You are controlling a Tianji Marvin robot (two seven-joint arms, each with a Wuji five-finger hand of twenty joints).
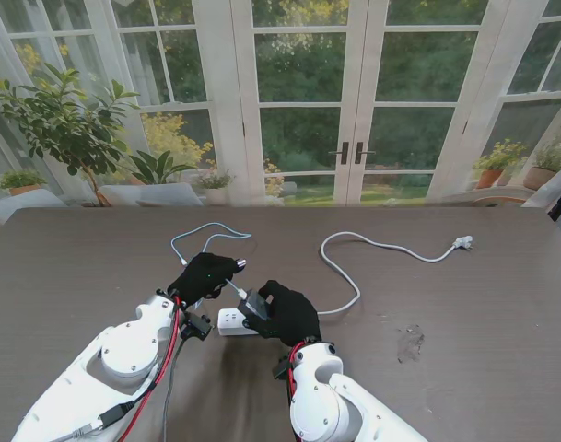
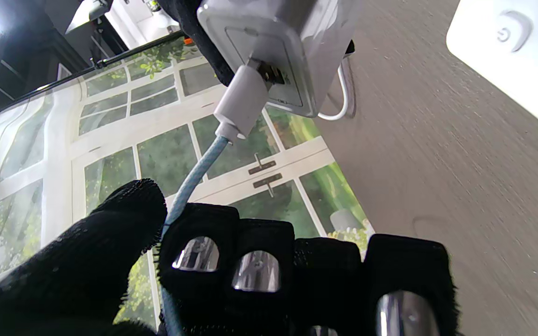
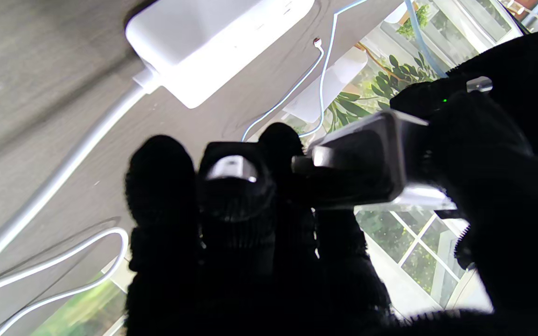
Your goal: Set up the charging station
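Note:
My right hand (image 1: 286,314) is shut on a grey charger adapter (image 1: 254,304), held just above the table between thumb and fingers (image 3: 231,186). In the right wrist view the adapter (image 3: 371,158) is tilted. My left hand (image 1: 206,273) is shut on a light blue USB cable (image 2: 194,179), pinched a little behind its white plug (image 2: 243,100). The plug sits in the adapter's port (image 2: 273,42) with some metal still showing. A white power strip (image 1: 230,320) lies flat on the table between the two hands, close under the adapter.
The blue cable's slack (image 1: 209,232) loops on the table farther from me, its free end (image 3: 316,43) lying loose. The strip's white cord (image 1: 349,276) curves right to its plug (image 1: 462,242). A smudge (image 1: 411,341) marks the dark wooden table (image 1: 68,267).

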